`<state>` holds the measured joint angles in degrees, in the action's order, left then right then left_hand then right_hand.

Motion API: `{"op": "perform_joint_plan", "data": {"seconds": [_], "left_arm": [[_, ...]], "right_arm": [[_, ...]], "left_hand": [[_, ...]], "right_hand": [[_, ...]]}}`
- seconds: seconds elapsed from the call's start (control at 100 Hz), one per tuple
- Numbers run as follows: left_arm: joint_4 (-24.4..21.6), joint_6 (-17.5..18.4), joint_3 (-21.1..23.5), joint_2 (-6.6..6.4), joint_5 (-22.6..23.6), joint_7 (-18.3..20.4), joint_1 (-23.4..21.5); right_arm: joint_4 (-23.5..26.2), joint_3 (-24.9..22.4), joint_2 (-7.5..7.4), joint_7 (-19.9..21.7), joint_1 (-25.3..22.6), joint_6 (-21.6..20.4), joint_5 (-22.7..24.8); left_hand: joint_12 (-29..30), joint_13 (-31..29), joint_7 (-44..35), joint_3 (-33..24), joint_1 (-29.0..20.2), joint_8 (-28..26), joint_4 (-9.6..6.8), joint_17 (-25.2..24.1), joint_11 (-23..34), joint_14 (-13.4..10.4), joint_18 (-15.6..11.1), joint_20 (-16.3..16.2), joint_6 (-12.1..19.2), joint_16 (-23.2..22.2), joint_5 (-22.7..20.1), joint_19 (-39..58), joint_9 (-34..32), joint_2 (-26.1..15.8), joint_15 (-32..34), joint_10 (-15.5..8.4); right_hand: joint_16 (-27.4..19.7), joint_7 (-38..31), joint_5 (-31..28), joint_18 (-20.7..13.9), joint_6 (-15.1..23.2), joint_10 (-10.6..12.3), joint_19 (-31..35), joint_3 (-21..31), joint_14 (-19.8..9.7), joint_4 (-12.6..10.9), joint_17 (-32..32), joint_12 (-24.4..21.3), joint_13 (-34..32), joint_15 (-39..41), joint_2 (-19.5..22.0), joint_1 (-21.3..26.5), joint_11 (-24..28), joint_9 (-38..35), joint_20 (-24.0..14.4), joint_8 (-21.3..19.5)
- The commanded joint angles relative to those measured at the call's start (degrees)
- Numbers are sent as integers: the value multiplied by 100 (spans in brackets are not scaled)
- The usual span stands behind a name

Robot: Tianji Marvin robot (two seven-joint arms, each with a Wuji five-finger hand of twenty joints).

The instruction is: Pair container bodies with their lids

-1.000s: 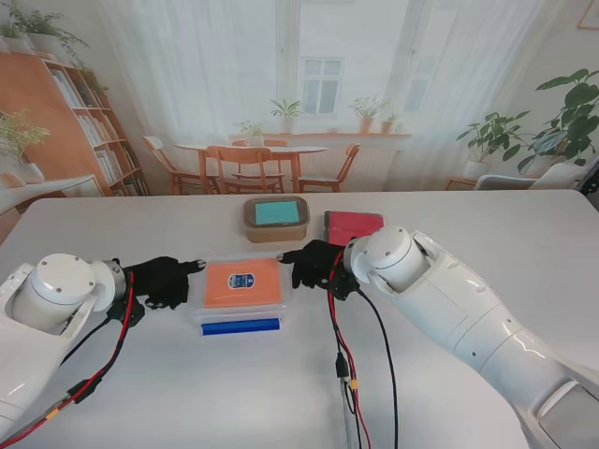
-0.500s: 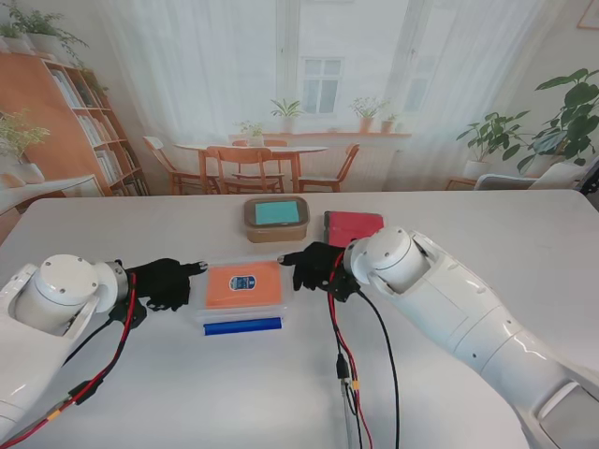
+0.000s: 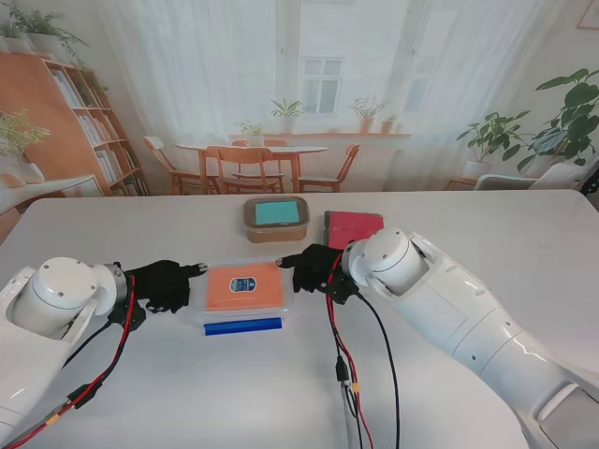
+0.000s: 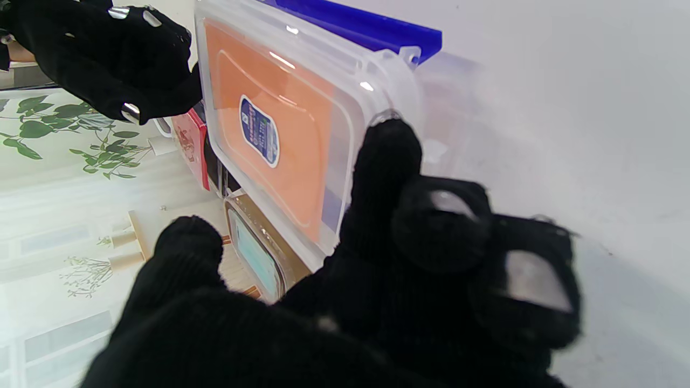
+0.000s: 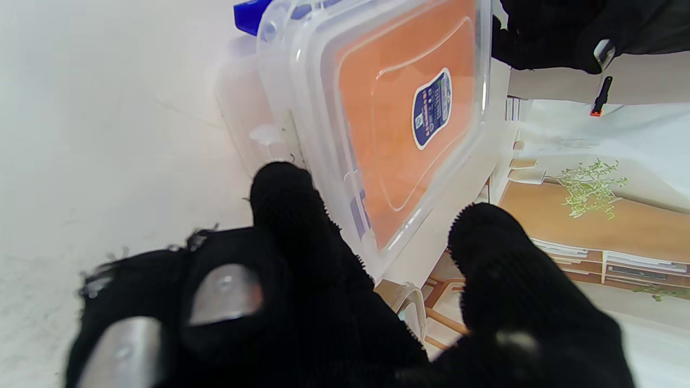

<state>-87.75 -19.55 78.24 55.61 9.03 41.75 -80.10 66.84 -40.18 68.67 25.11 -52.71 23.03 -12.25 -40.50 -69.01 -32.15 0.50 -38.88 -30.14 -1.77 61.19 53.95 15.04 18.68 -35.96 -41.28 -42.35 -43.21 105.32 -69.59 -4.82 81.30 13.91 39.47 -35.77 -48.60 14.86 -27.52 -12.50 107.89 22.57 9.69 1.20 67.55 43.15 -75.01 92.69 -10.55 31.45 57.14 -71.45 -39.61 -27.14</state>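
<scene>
we are bracketing clear container mid-table, orange lid already sitting on it; left hand and right hand touching its ends, grip uncertain; blue latch apparently unclipped.

My two hands are boxing in the orange-lidded container from both sides, the brown tub and red box crowd the far side, so the only open table is nearer to me or off to the sides.
</scene>
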Motion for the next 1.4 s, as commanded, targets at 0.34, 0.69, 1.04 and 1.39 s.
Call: {"op": "perform_joint_plan", "data": {"seconds": [0.34,0.69,1.04,1.39], "left_arm": [[-224,0,71,102,66,78,-232],[-273,-62,154,97,135,55,-342],[-352,-84,295,102,237,-12,-478],[-442,-71,436,115,328,-106,-588]], "right_arm": [[231,42,113,132,-62,4,7],[334,12,71,108,-133,71,86],[449,-47,13,82,-214,120,208],[619,-175,-39,-17,-347,180,336]], "left_hand": [[17,-100,658,111,145,435,184,168,276,390,-1448,52,1900,18,-319,1465,78,111,392,-397],[41,-118,713,109,124,497,182,168,251,385,-1466,43,1876,37,-367,1465,63,150,380,-380],[88,-158,730,93,21,533,163,163,199,409,-1439,87,1916,87,-412,1465,36,290,302,-350],[114,-172,756,99,1,555,143,162,184,411,-1441,96,1896,108,-446,1465,31,328,288,-331]], "right_hand": [[-44,337,115,-2242,596,-482,1209,59,-663,-18,278,23,1,520,-91,-128,380,-33,78,339],[-55,499,392,-2305,626,-464,1209,80,-684,-17,281,37,2,528,-106,-174,403,-3,86,340],[-62,597,539,-2352,646,-443,1209,119,-722,-18,286,39,0,530,-135,-272,415,7,84,319],[-64,702,726,-2380,625,-451,1209,173,-731,-16,288,33,0,532,-155,-366,414,21,78,301]]}}
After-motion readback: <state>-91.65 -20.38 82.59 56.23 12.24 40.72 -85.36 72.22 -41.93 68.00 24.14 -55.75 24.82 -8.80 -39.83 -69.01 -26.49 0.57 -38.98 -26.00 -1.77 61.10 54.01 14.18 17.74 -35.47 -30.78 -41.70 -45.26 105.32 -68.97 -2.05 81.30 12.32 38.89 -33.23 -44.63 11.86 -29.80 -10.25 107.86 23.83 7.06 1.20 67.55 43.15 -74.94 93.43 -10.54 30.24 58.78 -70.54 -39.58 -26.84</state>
